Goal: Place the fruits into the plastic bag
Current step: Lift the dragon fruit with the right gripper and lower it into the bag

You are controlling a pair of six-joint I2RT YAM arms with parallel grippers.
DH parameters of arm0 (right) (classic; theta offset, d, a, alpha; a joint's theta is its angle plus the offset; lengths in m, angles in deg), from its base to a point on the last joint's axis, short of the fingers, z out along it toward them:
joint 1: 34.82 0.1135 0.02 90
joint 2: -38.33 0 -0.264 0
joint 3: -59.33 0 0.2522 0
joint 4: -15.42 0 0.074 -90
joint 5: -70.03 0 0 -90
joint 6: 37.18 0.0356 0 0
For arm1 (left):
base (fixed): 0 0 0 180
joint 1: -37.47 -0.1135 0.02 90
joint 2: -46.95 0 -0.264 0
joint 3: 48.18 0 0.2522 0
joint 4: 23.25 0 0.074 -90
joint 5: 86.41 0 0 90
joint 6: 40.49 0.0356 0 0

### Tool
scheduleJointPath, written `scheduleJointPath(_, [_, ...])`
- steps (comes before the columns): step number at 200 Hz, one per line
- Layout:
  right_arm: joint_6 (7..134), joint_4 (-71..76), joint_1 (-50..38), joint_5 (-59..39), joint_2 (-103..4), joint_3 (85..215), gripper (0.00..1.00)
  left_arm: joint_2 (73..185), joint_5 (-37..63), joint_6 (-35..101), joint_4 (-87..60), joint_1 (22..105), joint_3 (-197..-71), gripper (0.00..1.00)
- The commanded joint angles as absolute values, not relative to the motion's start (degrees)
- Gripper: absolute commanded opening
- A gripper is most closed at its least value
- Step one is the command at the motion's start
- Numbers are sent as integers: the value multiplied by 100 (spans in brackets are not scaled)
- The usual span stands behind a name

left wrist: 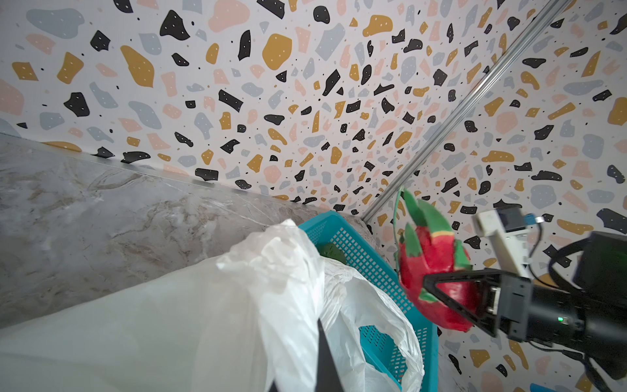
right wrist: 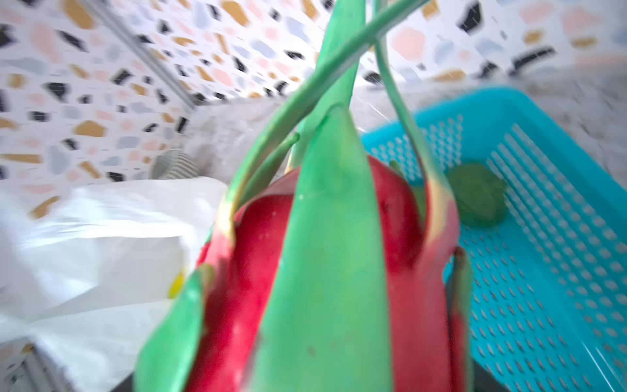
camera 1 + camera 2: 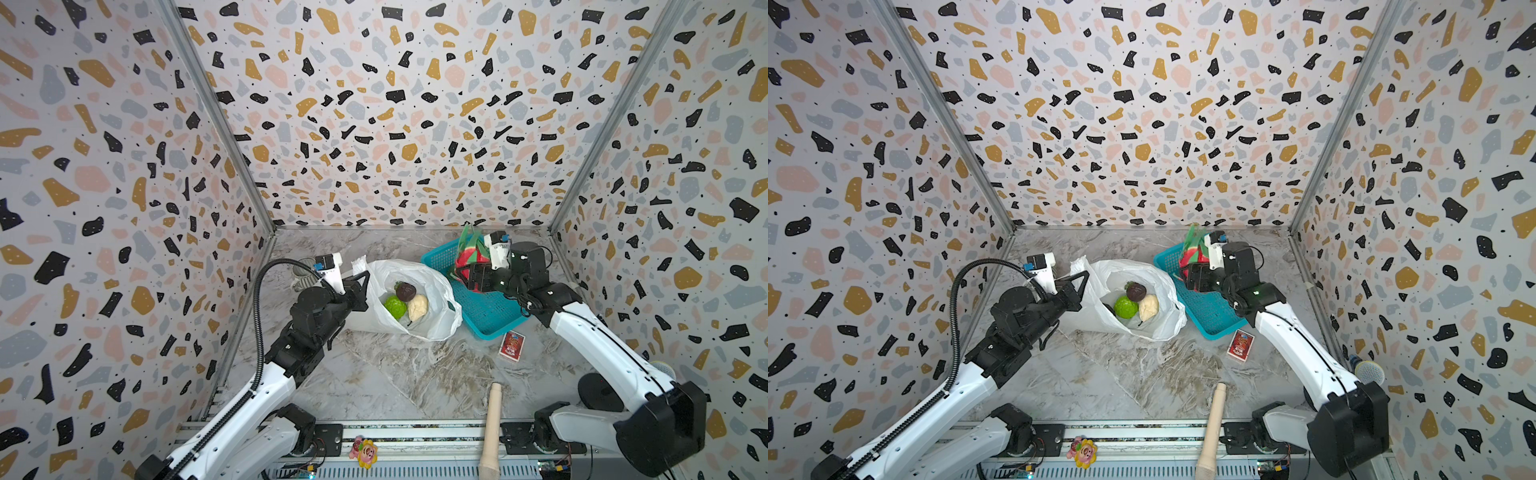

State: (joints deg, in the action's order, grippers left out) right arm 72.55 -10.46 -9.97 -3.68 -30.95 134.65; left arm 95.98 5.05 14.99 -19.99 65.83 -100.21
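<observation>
The white plastic bag (image 3: 434,286) lies open at mid-table. Inside it sit a lime-green bumpy ball (image 3: 395,306), a dark mangosteen (image 3: 405,291) and a cream lumpy piece (image 3: 417,307). My left gripper (image 3: 365,277) is shut on the bag's left rim and holds it up, as the left wrist view shows on the bag (image 1: 237,305). My right gripper (image 3: 462,268) is shut on the red-pink dragon fruit (image 3: 471,257), held above the teal basket's left end beside the bag. The dragon fruit (image 2: 325,271) fills the right wrist view. A dark green round fruit (image 2: 478,197) lies in the basket.
The teal mesh basket (image 3: 490,316) stands right of the bag. A red card packet (image 3: 511,345) lies in front of it. A wooden handle (image 3: 492,424) and a flower toy (image 3: 365,453) lie at the front edge. A metal cup (image 3: 303,272) stands behind my left gripper.
</observation>
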Motion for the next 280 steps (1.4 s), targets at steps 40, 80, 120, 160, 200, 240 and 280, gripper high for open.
scheduleJointPath(40, [5953,-946,524,809,-3538,14274,35,9554,579,1610,-2127,6612,-10112,0])
scheduleJointPath(80, [5700,-1222,843,687,-3866,14189,34,9432,541,1666,-2038,6612,-10149,0])
scheduleJointPath(120, [5537,-1382,843,621,-3689,13903,33,9456,485,1795,-1875,6612,-10234,0])
scheduleJointPath(160, [5407,-1714,843,648,-3548,13692,33,9526,483,1796,-1902,6612,-10264,0])
scheduleJointPath(200, [5283,-2031,843,781,-3367,13477,33,9532,457,1820,-1899,6613,-10263,0])
scheduleJointPath(240, [5290,-2126,843,855,-3402,13262,33,9505,403,1936,-1870,6616,-10312,0])
scheduleJointPath(280, [5428,-1697,834,647,-3774,13323,33,9348,469,2116,-1845,6612,-10326,0])
